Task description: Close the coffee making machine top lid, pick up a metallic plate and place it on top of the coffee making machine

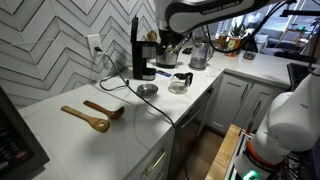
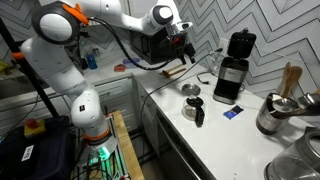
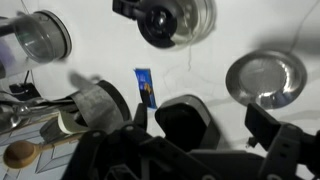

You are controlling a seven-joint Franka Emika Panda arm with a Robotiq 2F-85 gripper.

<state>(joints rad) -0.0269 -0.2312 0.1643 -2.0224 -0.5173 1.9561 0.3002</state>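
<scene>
Coffee making machine (image 1: 145,60) is parked at the back of the white counter (image 1: 60,135), right up against the herringbone tile wall (image 1: 50,40). Its top lid (image 1: 135,33) is flipped up and stands pretty much vertical, so the machine's open; both exterior views show that. Metallic plate (image 1: 147,90) is lying flat on the counter just in front of the machine, not touching it, with the glass carafe (image 1: 180,82) just beside it. Two wooden spoons (image 1: 90,115) lie further along the counter, well apart from the plate. In an exterior view there's also a small blue packet (image 2: 231,113) next to the machine's base, and a metal pot (image 2: 275,115) with wooden utensils (image 2: 288,78) sticking out of it.

Gripper (image 2: 181,42) hangs in the air above the counter, off to the side of the machine and higher than the plate, holding nothing. Wrist view is blurry, but the fingers (image 3: 262,128) are clearly spread apart. Below them on the counter you can see the plate, the carafe and the blue packet.
</scene>
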